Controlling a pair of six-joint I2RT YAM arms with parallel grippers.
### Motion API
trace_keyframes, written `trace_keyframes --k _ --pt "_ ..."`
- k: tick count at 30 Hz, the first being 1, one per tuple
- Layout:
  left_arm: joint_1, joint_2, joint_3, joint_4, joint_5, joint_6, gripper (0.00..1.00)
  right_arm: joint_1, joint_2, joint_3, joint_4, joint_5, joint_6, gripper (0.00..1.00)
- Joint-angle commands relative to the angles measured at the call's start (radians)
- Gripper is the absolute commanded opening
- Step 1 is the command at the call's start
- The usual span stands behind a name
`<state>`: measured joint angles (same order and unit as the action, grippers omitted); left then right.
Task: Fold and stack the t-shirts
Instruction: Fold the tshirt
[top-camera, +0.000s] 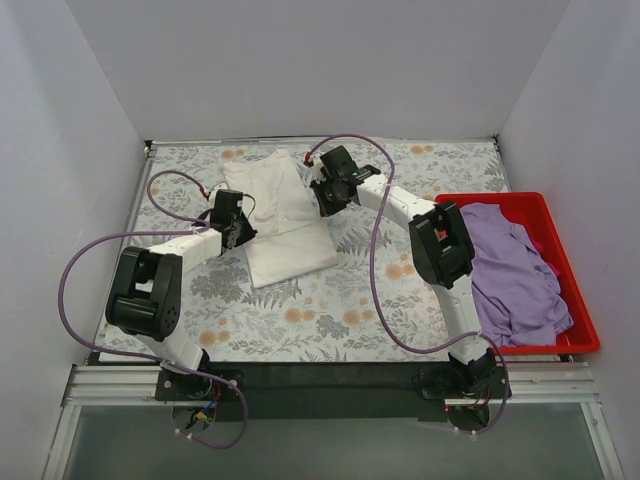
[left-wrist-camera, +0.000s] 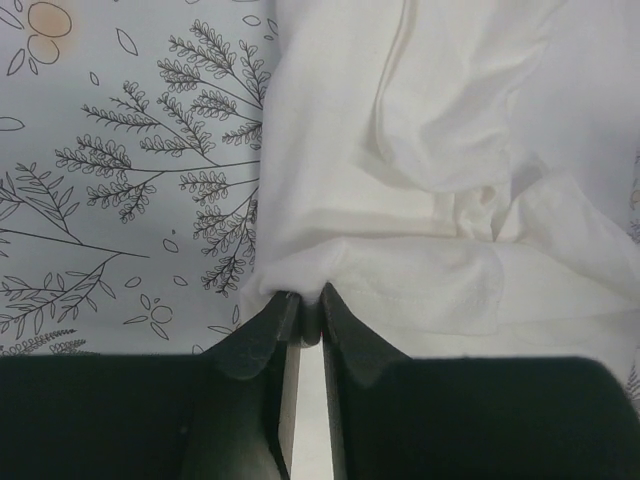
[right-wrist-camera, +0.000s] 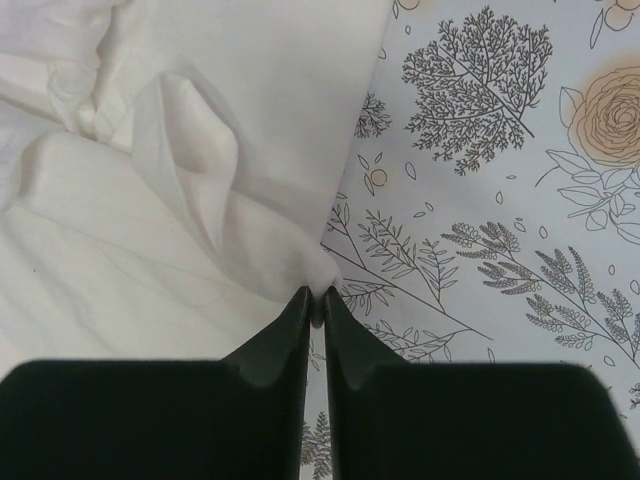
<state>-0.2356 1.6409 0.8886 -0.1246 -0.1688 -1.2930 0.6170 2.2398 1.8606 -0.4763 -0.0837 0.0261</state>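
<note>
At opposite edges of the soft white cotton t-shirt (top-camera: 285, 215) mid-table, our left gripper (left-wrist-camera: 308, 305) and right gripper (right-wrist-camera: 316, 300) are opening to let go of the cloth; we should leave it lying. The lavender cotton tee (top-camera: 515, 270) lies in the red plastic bin (top-camera: 575, 340).

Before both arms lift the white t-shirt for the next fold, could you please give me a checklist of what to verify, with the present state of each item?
1. The left gripper is shut on the edge of the white t-shirt: not ok, it is opening.
2. The right gripper is shut on the opposite edge: not ok, it is opening.
3. Each pinch holds all the cloth layers it should: cannot tell.
4. The cloth is smooth between the two pinches: not ok, it is bunched and wrinkled near both.
5. The lavender t-shirt is out of the way, in the red bin: ok.
</note>
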Motion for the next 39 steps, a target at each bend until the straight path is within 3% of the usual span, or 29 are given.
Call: trace_keyframes --k 1,2,5,7,9,12,15,23,39 --pt "0.007 -0.058 0.004 0.04 -0.018 0.024 0.17 -0.002 -0.032 0.008 0.039 0.001 -0.003 0.17" --pt "0.007 -0.075 0.007 0.043 -0.012 0.046 0.29 -0.002 -0.045 0.009 0.041 -0.001 -0.003 0.19" --pt "0.005 -0.144 0.013 0.034 -0.012 0.076 0.51 0.003 -0.089 0.008 0.047 -0.005 0.008 0.3" --pt "0.002 -0.208 0.003 0.023 -0.003 0.078 0.61 0.009 -0.117 -0.001 0.048 -0.019 0.015 0.31" --pt "-0.016 -0.249 -0.011 0.007 0.02 0.064 0.63 0.018 -0.137 -0.023 0.05 -0.04 0.021 0.31" --pt "-0.073 -0.32 -0.06 -0.02 0.04 0.026 0.63 0.043 -0.152 -0.067 0.065 -0.088 0.041 0.3" --pt "-0.14 -0.351 -0.12 -0.035 0.045 -0.024 0.49 0.069 -0.154 -0.098 0.09 -0.117 0.066 0.26" --pt "-0.271 -0.251 -0.212 -0.018 0.107 -0.097 0.35 0.089 -0.089 -0.106 0.139 -0.183 0.115 0.23" --pt "-0.281 -0.182 -0.336 -0.007 0.163 -0.138 0.33 0.063 0.162 0.176 0.14 -0.145 0.146 0.23"
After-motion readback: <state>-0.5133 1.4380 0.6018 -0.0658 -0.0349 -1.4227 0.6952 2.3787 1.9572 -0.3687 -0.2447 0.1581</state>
